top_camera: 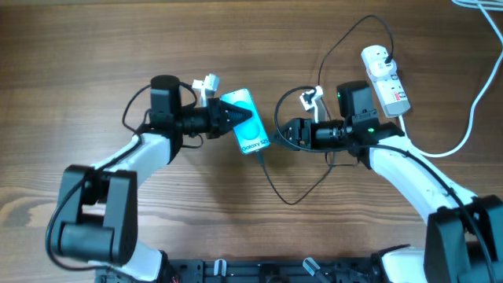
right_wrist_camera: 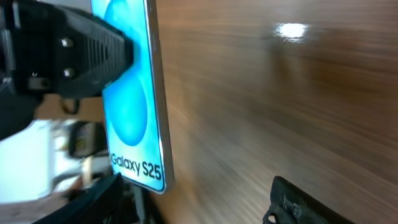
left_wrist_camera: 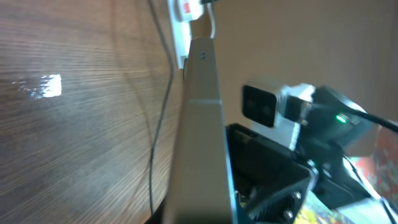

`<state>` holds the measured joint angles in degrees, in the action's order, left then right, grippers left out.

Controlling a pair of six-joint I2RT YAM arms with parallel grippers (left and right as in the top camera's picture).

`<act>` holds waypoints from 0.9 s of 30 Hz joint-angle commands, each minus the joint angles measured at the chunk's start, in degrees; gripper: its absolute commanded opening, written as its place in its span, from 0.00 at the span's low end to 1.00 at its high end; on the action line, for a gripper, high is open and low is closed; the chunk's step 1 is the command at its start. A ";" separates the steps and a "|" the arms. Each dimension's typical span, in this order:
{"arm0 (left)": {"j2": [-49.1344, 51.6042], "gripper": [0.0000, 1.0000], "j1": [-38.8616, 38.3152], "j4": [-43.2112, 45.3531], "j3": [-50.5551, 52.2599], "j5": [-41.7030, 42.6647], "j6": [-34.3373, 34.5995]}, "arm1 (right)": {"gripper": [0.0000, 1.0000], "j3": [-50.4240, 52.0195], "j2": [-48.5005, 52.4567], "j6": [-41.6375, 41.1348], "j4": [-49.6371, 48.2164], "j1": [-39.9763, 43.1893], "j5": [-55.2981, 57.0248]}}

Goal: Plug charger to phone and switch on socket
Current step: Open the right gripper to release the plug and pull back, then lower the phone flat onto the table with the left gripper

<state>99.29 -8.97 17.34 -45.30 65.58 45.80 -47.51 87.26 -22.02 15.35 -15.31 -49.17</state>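
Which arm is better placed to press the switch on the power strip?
Right. The left hand is shut on the phone, while the right hand is open, and the power strip lies far nearer to it.

Overhead looks straight down on the table (top_camera: 78, 63); both wrist cameras sit low, facing each other, sharing the phone (top_camera: 253, 134) close-up.

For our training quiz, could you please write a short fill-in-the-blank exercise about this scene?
The left claw is ___ on the phone.
The right claw is ___.
The phone's screen reads Galaxy ___.
The white socket lies beside the ___ arm.
Missing words: shut; open; S25; right.
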 commanded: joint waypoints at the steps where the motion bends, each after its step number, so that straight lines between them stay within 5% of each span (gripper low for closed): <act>1: 2.84 0.04 -2.08 0.57 -6.75 -2.47 1.40 | 0.77 -0.81 -7.69 2.54 2.75 0.04 12.59; 8: 9.66 0.04 -5.81 -8.04 -22.03 -3.32 -0.96 | 0.77 -0.81 -26.86 2.47 15.67 0.02 32.04; 14: 17.22 0.04 -6.21 -30.88 -30.42 -7.67 -15.61 | 0.80 -0.81 -37.09 2.47 26.03 0.02 41.33; 27: 21.00 0.04 -6.03 -46.25 -30.60 -16.00 -42.32 | 0.80 -0.81 -32.02 1.86 31.08 0.02 41.86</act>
<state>119.81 -15.05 -28.14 -74.54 50.85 12.88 -47.64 53.52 -20.03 46.30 -15.31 -8.47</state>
